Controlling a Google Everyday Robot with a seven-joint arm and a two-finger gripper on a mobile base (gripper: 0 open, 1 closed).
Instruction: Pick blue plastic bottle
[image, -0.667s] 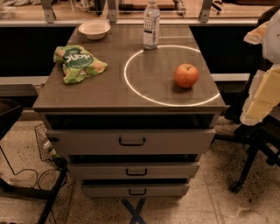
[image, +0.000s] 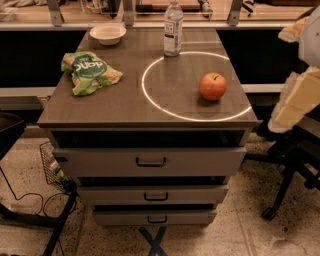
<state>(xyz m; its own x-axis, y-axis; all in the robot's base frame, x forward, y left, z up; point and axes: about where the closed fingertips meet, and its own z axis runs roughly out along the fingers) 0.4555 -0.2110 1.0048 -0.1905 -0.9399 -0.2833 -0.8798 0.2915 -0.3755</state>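
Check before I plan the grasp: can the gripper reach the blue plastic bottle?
Probably yes: the blue plastic bottle stands upright far back on the cabinet, apple well apart. The gripper is in view; the arm shows at right.

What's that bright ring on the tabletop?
Camera view: dim, warm lighting; a thin ring of light, source unseen, lies on the brown cabinet top, round red apple inside it, clear plastic bottle at its far edge; the tool is in frame.

1 bottle (image: 173, 27), 1 apple (image: 213, 86), 1 bowl (image: 107, 34), 1 bag (image: 90, 72), 3 drawers (image: 150, 161).
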